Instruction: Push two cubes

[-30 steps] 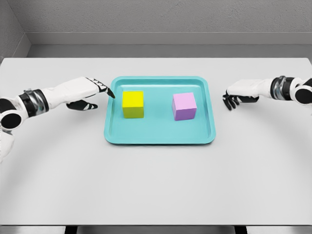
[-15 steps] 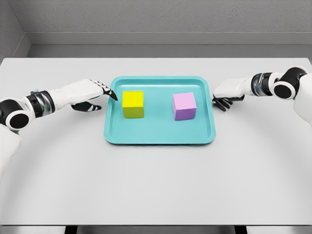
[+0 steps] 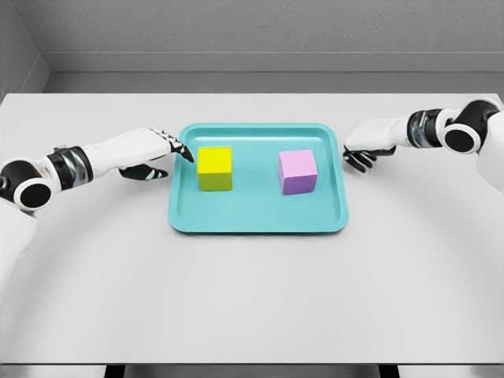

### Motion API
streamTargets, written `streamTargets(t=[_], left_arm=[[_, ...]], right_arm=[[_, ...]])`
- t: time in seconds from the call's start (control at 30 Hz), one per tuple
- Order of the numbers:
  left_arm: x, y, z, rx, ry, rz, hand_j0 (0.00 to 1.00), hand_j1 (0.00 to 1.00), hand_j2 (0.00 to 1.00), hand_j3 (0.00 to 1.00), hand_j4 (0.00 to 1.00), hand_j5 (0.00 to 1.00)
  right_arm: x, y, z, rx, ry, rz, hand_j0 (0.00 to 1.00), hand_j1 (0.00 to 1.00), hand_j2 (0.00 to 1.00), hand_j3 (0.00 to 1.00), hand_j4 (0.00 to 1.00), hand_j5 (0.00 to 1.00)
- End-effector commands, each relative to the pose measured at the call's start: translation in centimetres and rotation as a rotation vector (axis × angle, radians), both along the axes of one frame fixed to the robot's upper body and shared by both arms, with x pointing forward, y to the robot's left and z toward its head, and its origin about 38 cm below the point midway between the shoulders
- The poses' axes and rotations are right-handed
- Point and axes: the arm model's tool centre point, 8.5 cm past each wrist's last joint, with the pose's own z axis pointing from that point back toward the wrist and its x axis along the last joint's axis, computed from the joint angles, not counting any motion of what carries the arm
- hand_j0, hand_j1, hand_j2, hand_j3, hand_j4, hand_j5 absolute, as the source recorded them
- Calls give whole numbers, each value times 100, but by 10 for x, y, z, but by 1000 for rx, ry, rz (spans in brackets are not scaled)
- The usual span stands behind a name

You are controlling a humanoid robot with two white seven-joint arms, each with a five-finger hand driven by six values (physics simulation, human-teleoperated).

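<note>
**Teal tray, two cubes, both hands closing from the sides**

Teal plastic tray at the middle of a pale grey table, seen from the head camera. Two cubes resting flat on the tray floor, well apart from each other: yellow cube toward the left side, lilac cube toward the right side. Neither one touching the tray rim.

Left hand entering from the left edge, reaching over the tray's left rim. Index finger extended, dark tip just beside the upper left edge of the yellow cube — contact or a hair's gap, impossible to settle from this view. Remaining fingers folded loosely under the palm, holding nothing.

Right hand entering from the right edge, sitting just outside the tray's right rim, near but clearly apart from the lilac cube. Fingers curled downward, gripping nothing.

Judged step: the approach, with the left side about ready to push and the right side lagging. No push apparent yet; both cubes square and undisturbed.

Next move, as a judgement: left fingertip to press rightward on the yellow cube's left face, low enough to slide rather than tip it. Right hand to clear the raised rim first, then meet the lilac cube's right face — too high a contact likely to topple it.
</note>
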Motion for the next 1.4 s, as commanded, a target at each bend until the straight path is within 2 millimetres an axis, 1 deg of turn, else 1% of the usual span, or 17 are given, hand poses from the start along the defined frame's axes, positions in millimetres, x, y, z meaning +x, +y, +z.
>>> streamTargets(t=[0.0, 0.1, 0.13, 0.17, 0.23, 0.27, 0.33, 0.6, 0.63, 0.67, 0.8, 0.9, 1.0, 1.17, 1.2, 1.37], left_arm=[[1, 1, -2, -7, 8, 6, 68, 68, 68, 68, 68, 68], [1, 2, -5, -8, 18, 12, 68, 68, 68, 68, 68, 68], [1, 2, -5, -10, 19, 11, 68, 68, 68, 68, 68, 68], [1, -2, -6, -16, 18, 5, 68, 68, 68, 68, 68, 68], [0, -3, -5, -16, 16, 3, 68, 68, 68, 68, 68, 68], [0, -7, -5, -23, 15, -2, 68, 68, 68, 68, 68, 68], [1, -9, -4, -27, 11, -5, 68, 68, 68, 68, 68, 68], [0, -18, -5, -39, 12, -19, 68, 68, 68, 68, 68, 68], [0, -23, -8, -33, 17, -32, 68, 68, 68, 68, 68, 68], [1, -26, -6, -37, 13, -35, 68, 68, 68, 68, 68, 68], [1, -29, -4, -42, 8, -42, 68, 68, 68, 68, 68, 68], [1, -27, -2, -35, 3, -40, 68, 68, 68, 68, 68, 68], [1, -23, -2, -29, 3, -35, 68, 68, 68, 68, 68, 68], [3, -19, -3, -26, 10, -22, 67, 67, 67, 67, 67, 67], [6, -17, 0, -22, 5, -19, 67, 67, 67, 67, 67, 67], [10, -11, -4, -16, 22, 1, 67, 67, 67, 67, 67, 67]], right_arm=[[-1, 6, 4, 8, -9, 19, 11, 11, 11, 11, 11, 11], [-3, 10, 1, 2, -5, 34, 11, 11, 11, 11, 11, 11], [-5, 15, 3, 4, -10, 50, 11, 11, 11, 11, 11, 11], [-5, 17, 3, 5, -11, 56, 11, 11, 11, 11, 11, 11], [-8, 20, 0, -7, -3, 70, 11, 11, 11, 11, 11, 11], [-7, 20, 2, -7, -8, 72, 11, 11, 11, 11, 11, 11], [-9, 22, 0, -13, -3, 82, 11, 11, 11, 11, 11, 11], [-13, 35, 1, -18, -8, 127, 11, 11, 11, 11, 11, 11], [-13, 37, 1, -17, -8, 128, 11, 11, 11, 11, 11, 11], [-15, 38, -4, -27, 4, 135, 11, 11, 11, 11, 11, 11], [-17, 40, -9, -36, 14, 140, 11, 11, 11, 11, 11, 11], [-18, 41, -12, -44, 22, 148, 11, 11, 11, 11, 11, 11], [-18, 42, -11, -43, 20, 150, 11, 11, 11, 11, 11, 11], [-15, 44, -2, -42, 1, 157, 11, 11, 11, 11, 11, 11], [-18, 48, 1, -39, -5, 176, 11, 11, 11, 11, 11, 11], [-19, 51, 4, -42, -12, 190, 11, 11, 11, 11, 11, 11]])
